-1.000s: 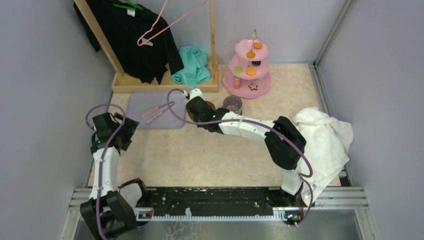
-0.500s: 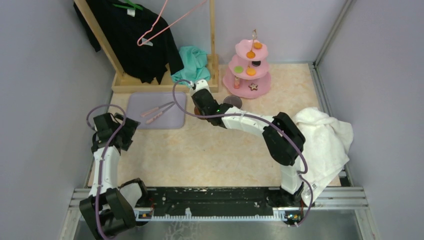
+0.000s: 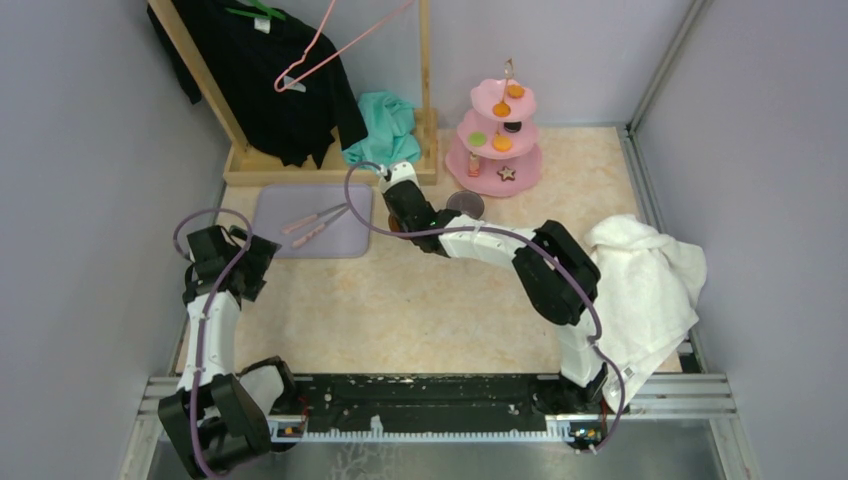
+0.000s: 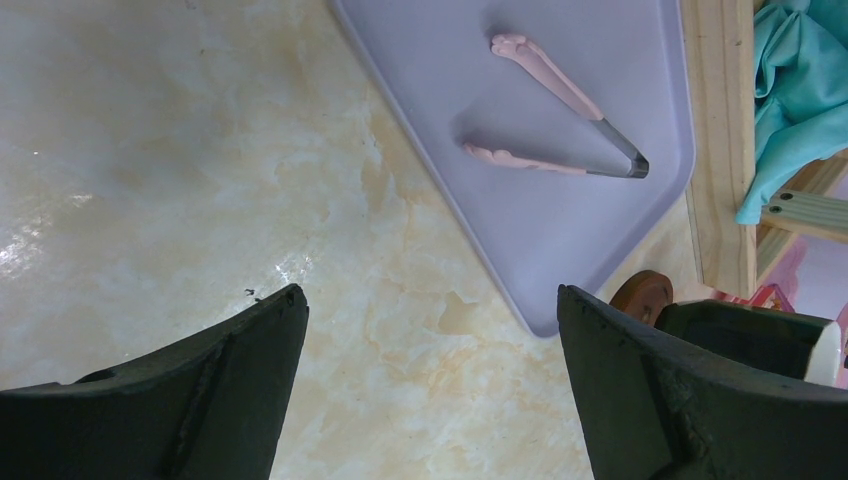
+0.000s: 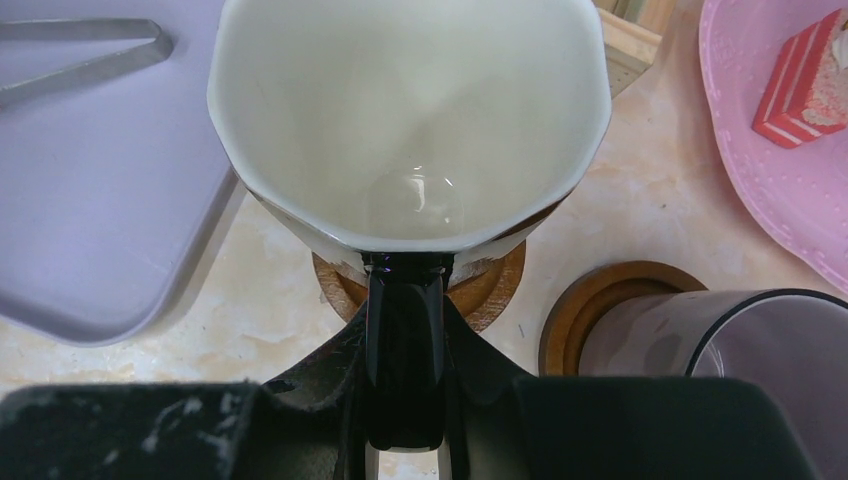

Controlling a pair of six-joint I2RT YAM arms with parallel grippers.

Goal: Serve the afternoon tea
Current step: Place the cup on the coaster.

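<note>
My right gripper (image 5: 405, 335) is shut on the black handle of the cream mug (image 5: 410, 120). The mug is upright over a brown coaster (image 5: 492, 288); I cannot tell whether it touches. The greyish-purple mug (image 5: 745, 350) stands on a second coaster (image 5: 580, 305) just to the right. From above, the right gripper (image 3: 400, 195) hides the cream mug, beside the purple mug (image 3: 465, 204). The pink three-tier stand (image 3: 495, 150) holds orange, green and black sweets and a star cookie (image 3: 507, 172). My left gripper (image 4: 430, 330) is open and empty over bare table, at the left (image 3: 225, 262).
A lilac tray (image 3: 300, 235) with pink tongs (image 3: 315, 222) lies left of the mugs. A wooden clothes rack (image 3: 330, 165) with black clothing and a teal cloth (image 3: 385, 130) stands behind. A white towel (image 3: 650, 285) lies at the right. A red-and-white sweet (image 5: 800, 85) sits on the stand's base.
My right gripper has carried the cream mug a little toward the back, over the coaster by the rack. Its elbow has shifted slightly left. The left arm has not moved.
</note>
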